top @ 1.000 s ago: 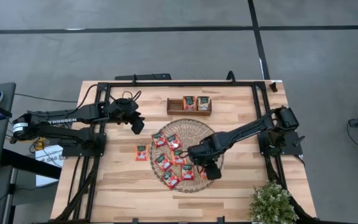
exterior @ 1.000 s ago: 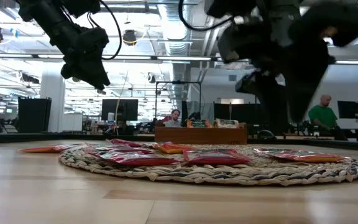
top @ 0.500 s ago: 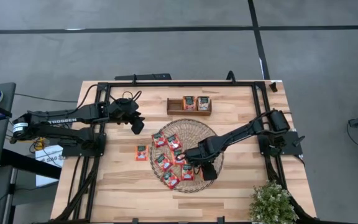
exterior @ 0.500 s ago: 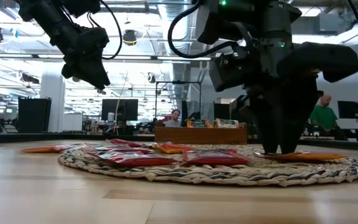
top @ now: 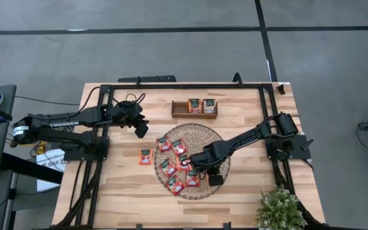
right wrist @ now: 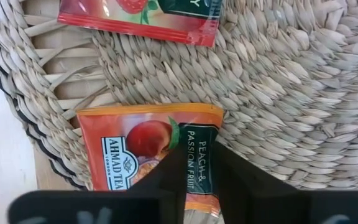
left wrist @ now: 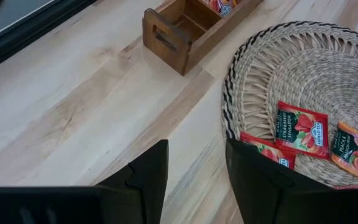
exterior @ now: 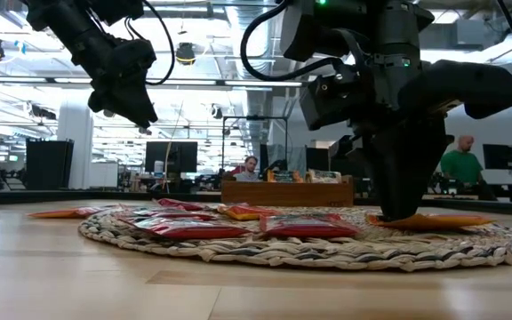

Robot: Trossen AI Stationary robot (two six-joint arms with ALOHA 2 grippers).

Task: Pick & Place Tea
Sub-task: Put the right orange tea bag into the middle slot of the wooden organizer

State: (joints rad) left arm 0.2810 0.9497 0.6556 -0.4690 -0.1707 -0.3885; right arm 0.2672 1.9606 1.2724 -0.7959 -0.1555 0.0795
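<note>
Closing on an orange peach sachet (top: pixel 208 177), the right hand (top: pixel 214 179) in the high view has dropped from just above the round woven mat (top: pixel 200 131) to its near right edge, so a pick looks under way; the other tea sachets (top: pixel 171 156) lie spread over the mat, one (top: pixel 145 156) on the bench (top: pixel 120 191) just left of it, two in the wooden tray (top: pixel 179 110) at the far side. The left hand (top: pixel 140 128) hangs, part open and empty, left of the tray.

Low view: the right hand's fingertips, earlier clear of the mat, now pinch the sachet's (exterior: pixel 429 220) edge.

Right wrist view: narrowed fingers (right wrist: pixel 173 171) straddle the flat, orange sachet (right wrist: pixel 148 152), labelled peach and passion fruit, unlifted.
</note>
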